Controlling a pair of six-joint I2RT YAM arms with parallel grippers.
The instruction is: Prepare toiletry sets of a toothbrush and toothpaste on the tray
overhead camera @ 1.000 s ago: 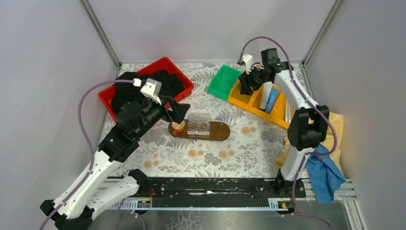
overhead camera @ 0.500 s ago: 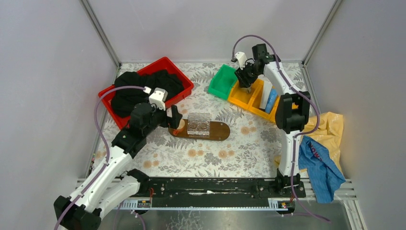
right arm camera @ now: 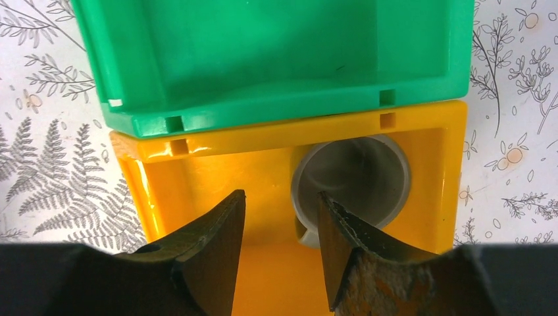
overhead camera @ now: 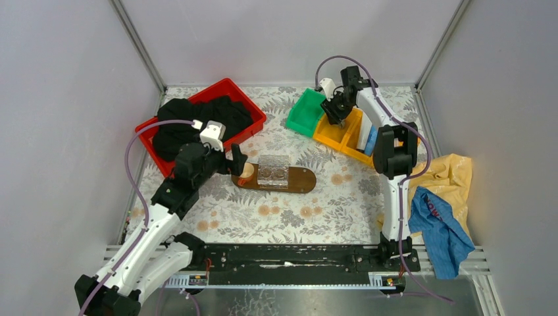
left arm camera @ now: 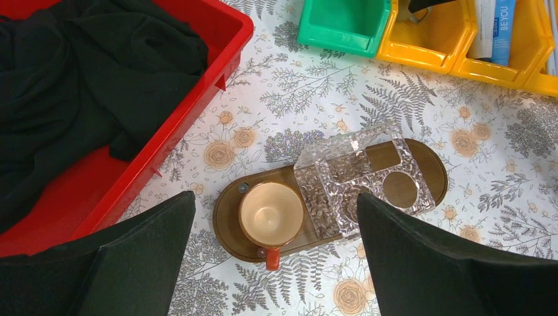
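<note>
At the far yellow bin (right arm camera: 197,164), the right gripper (right arm camera: 279,197) hangs half-parted astride a grey cup (right arm camera: 355,171)'s rim, gripping nothing visible. It looks like a cup fetch; next comes a pinch on that wall and a straight lift. The left gripper (left arm camera: 274,204), spread wide and empty, hovers over the tray (left arm camera: 437,178). The toothpaste (left arm camera: 497,26) waits in a neighbouring bin. Floral tablecloth (overhead camera: 329,210), grey walls (overhead camera: 276,39).

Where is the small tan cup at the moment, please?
In the left wrist view, the tan cup stands on the left end of the tray, right beside the clear holder.
</note>
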